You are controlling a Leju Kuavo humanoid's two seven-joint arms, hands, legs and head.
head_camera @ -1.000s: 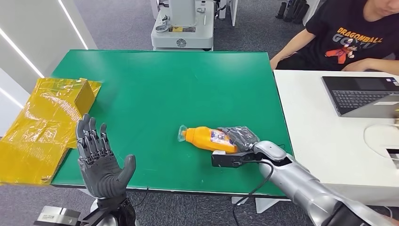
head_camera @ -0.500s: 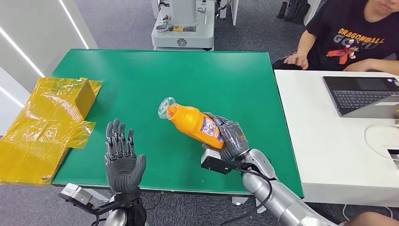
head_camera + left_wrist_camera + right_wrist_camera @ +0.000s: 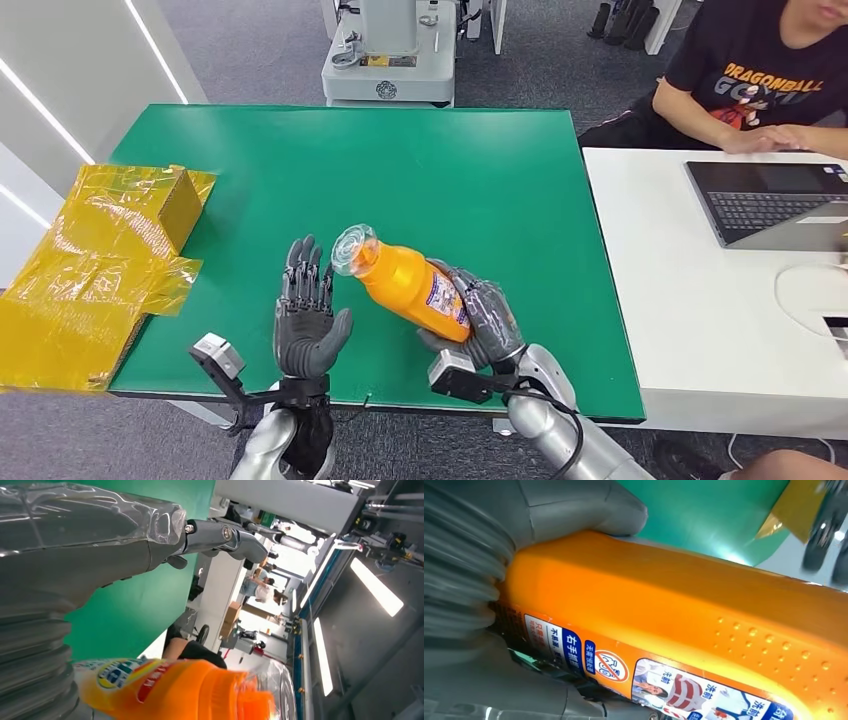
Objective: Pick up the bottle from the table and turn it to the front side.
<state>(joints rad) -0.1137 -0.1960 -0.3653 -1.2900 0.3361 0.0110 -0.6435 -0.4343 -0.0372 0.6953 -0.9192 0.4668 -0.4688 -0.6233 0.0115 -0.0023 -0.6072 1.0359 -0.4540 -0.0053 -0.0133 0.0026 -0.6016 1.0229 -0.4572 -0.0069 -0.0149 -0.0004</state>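
Aloft, tilted bottle (image 3: 410, 283) in right hand (image 3: 484, 318), perhaps off-table.

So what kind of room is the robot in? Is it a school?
Probably an office or robot lab, not a school. A person sits at a white desk with a laptop, and grey machine equipment stands beyond the green table.

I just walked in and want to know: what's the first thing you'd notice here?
The bright orange bottle, lifted over the green table in the robot's right hand, cap end toward the open left hand beside it. Next, the shiny yellow-taped boxes at the table's left edge.
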